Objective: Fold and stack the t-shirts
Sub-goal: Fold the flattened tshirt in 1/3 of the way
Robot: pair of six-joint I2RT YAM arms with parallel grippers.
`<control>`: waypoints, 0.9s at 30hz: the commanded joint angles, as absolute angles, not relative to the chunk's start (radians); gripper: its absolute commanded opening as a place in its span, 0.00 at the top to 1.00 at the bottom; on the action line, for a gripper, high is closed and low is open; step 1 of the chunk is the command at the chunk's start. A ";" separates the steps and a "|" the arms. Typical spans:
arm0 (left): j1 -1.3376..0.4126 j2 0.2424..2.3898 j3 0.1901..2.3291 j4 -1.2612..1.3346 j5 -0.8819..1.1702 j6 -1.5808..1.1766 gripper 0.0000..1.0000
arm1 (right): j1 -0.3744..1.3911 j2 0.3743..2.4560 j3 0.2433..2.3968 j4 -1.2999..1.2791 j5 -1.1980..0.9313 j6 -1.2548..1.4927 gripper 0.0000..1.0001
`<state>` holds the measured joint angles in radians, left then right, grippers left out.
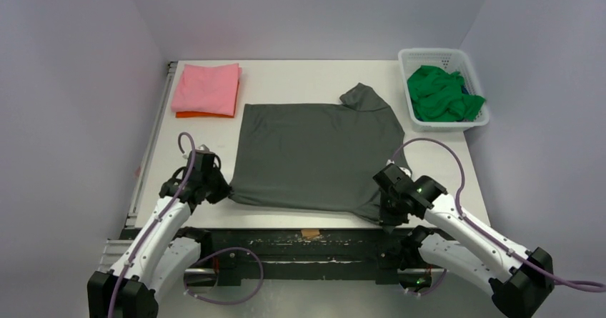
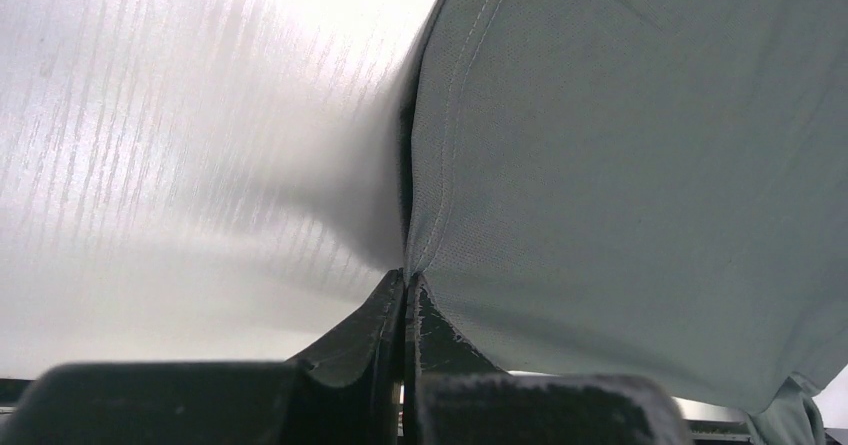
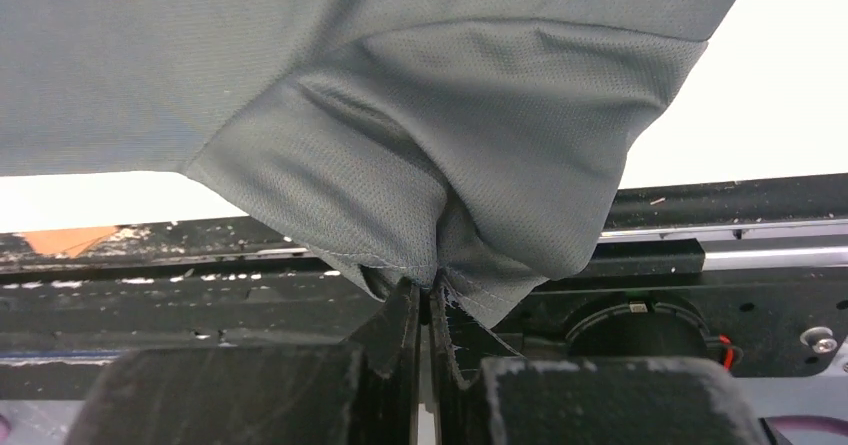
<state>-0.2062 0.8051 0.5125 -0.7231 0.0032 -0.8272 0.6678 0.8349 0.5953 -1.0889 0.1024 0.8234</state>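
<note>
Charcoal-grey cloth t-shirt [image 1: 314, 153], spread on white surface [image 1: 286, 75]. Left gripper [image 2: 405, 283] and right gripper [image 3: 430, 290] clamp its near corners, likely to lift both evenly for folding.

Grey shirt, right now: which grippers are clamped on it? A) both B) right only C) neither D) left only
A: each wrist view shows closed jaws pinching cloth, the left gripper on a stitched edge of the grey t-shirt, the right gripper on a bunched near corner.
</note>
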 commanded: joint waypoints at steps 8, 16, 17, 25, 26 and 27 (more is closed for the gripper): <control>-0.210 1.016 0.697 -0.620 0.035 -0.786 1.00 | 0.626 1.070 0.925 -1.128 0.292 0.698 1.00; -0.207 1.214 0.857 -0.605 0.004 -0.763 1.00 | 0.467 1.234 1.065 -1.070 0.351 0.563 1.00; -0.206 1.236 0.875 -0.607 -0.009 -0.760 1.00 | 0.461 1.256 1.085 -1.053 0.346 0.545 1.00; -0.164 1.360 0.967 -0.612 -0.037 -0.747 1.00 | 0.412 1.462 1.236 -1.000 0.335 0.439 1.00; -0.160 1.374 0.978 -0.609 -0.037 -0.745 1.00 | 0.408 1.476 1.255 -0.993 0.331 0.431 1.00; -0.154 1.391 0.990 -0.607 -0.038 -0.742 1.00 | 0.402 1.499 1.272 -0.986 0.325 0.420 1.00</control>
<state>-0.1814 1.3506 0.9249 -0.6312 -0.0120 -0.7658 0.4240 1.4410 1.1900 -1.0279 0.3016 0.4873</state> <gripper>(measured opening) 0.006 0.008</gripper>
